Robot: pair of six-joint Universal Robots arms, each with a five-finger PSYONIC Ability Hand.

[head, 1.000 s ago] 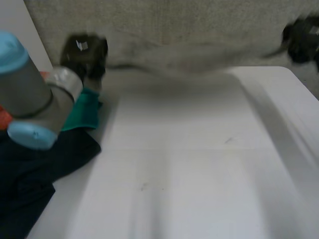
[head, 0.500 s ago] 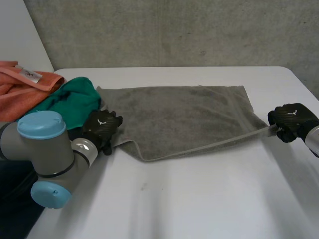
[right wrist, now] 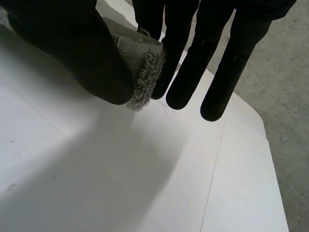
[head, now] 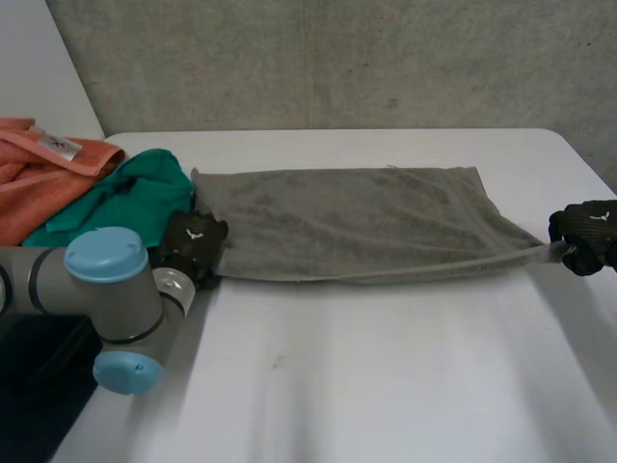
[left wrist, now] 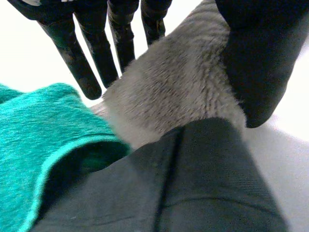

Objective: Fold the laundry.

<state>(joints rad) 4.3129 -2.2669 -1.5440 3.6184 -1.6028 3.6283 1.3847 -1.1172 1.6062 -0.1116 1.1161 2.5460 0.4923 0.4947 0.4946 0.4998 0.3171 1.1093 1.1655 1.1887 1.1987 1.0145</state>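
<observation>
A grey towel (head: 347, 222) lies flat on the white table (head: 386, 376), stretched in a long band between my two hands. My left hand (head: 193, 246) rests at its near left corner. In the left wrist view its fingers (left wrist: 79, 53) are straight and spread from the thumb, with the towel corner (left wrist: 178, 92) lying loose under the palm. My right hand (head: 586, 231) is at the near right corner, over the table's right side. In the right wrist view its thumb (right wrist: 87, 58) and a finger pinch the towel's corner (right wrist: 142, 72).
A green cloth (head: 135, 198) lies just left of the towel, touching my left hand. An orange cloth (head: 48, 174) is behind it. A dark cloth (left wrist: 203, 183) lies under my left arm at the table's left edge.
The towel came down from a swing in the air onto the table. My right hand then moved right and pulled the near edge taut. My left hand's fingers opened.
</observation>
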